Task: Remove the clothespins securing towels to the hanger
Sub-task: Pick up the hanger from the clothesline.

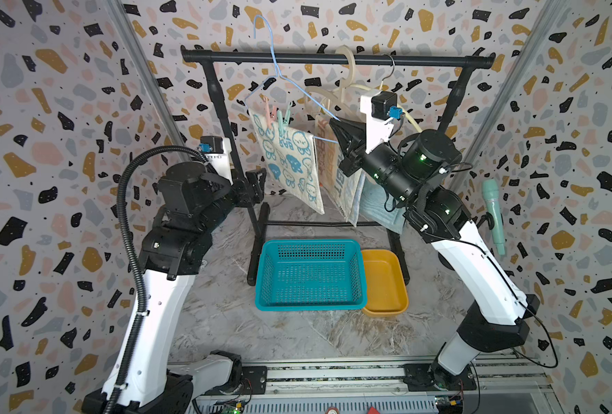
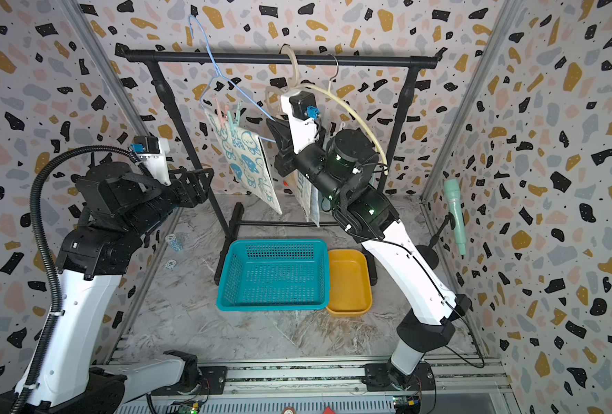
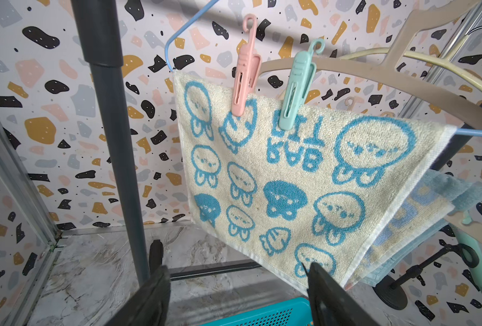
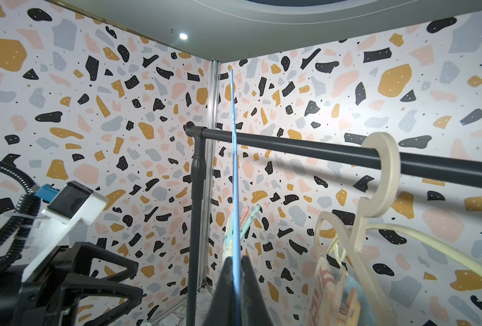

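Note:
My right gripper [image 1: 335, 123] [image 4: 236, 258] is shut on the lower wire of the blue hanger [image 1: 279, 75] [image 4: 234, 169]. The hanger is tilted, and its hook stands above the black rail [image 1: 333, 59]. A cream towel with blue animals [image 1: 290, 161] [image 3: 262, 175] hangs from it, pinned by a pink clothespin [image 3: 244, 70] [image 1: 270, 111] and a mint clothespin [image 3: 296, 90] [image 1: 283, 120]. My left gripper [image 1: 258, 182] [image 3: 237, 268] is open and empty, left of the towel. Behind it hang the striped towel [image 1: 337, 179] and the light-blue towel [image 1: 376, 204], mostly hidden by my right arm.
The rack's left post [image 1: 222, 107] stands behind my left gripper. Cream hangers [image 1: 347, 71] hook over the rail. A teal basket [image 1: 310, 276] and a yellow tray [image 1: 383, 283] sit on the floor below. A mint microphone [image 1: 494, 211] stands at the right wall.

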Controlling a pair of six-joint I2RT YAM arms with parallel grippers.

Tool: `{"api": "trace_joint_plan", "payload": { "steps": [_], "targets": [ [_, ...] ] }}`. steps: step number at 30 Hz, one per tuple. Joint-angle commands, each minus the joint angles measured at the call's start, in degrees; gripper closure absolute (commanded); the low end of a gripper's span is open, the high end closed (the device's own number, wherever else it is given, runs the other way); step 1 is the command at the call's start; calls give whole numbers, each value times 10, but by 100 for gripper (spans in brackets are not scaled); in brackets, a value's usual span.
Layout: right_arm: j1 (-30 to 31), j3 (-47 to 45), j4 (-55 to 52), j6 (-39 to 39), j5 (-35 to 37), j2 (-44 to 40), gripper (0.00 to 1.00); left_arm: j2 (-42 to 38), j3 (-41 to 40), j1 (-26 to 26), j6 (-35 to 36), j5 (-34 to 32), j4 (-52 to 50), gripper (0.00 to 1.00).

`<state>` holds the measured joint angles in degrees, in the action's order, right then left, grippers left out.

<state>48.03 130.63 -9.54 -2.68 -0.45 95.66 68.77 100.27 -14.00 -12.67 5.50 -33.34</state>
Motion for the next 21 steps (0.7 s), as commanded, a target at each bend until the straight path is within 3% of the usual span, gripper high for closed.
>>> {"api": "trace_joint_plan", "payload": {
  "steps": [1, 11, 21],
  "targets": [
    [3, 5, 35, -2, -8, -39, 100, -1, 18, -2, 6, 10, 11, 24],
    [-3, -152, 51, 21, -24, -147, 100, 9, 49, -2, 32, 24, -17, 24],
    [-56, -305, 55, 97, -141, -251, 100, 19, 67, -2, 44, 76, -52, 24]
  ]
}}
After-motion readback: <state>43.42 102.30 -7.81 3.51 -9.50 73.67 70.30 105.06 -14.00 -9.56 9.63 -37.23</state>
